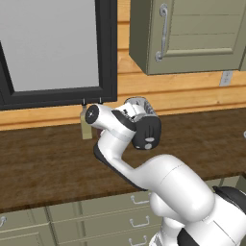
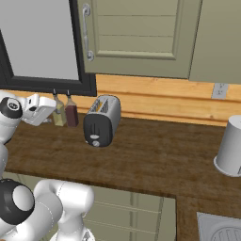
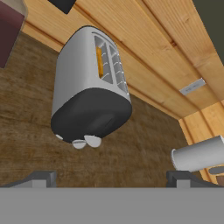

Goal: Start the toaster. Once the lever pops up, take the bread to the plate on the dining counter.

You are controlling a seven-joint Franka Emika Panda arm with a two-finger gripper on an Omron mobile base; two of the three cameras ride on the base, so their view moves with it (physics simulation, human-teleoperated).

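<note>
The silver-grey toaster (image 3: 83, 78) stands on the dark wooden worktop (image 2: 150, 160) against the wall, its black end panel (image 2: 96, 127) facing out. A pale lever tab (image 3: 92, 141) sits low on that panel. An orange-tan edge of bread (image 3: 99, 61) shows inside one slot. My gripper (image 3: 109, 179) is open with nothing between its tips, and it hangs in the air short of the toaster's black end. In the right base view my white hand (image 2: 38, 109) is left of the toaster (image 2: 101, 120). In the left base view the arm partly covers the toaster (image 1: 139, 109). The plate and dining counter are out of view.
Two small bottles (image 2: 65, 115) stand left of the toaster below a black-framed window (image 2: 42, 42). A grey canister (image 2: 230, 146) is at the right, with a wall outlet (image 2: 220, 90) above it. Green cabinets (image 2: 136, 37) hang overhead. Drawers (image 1: 134, 216) line the front.
</note>
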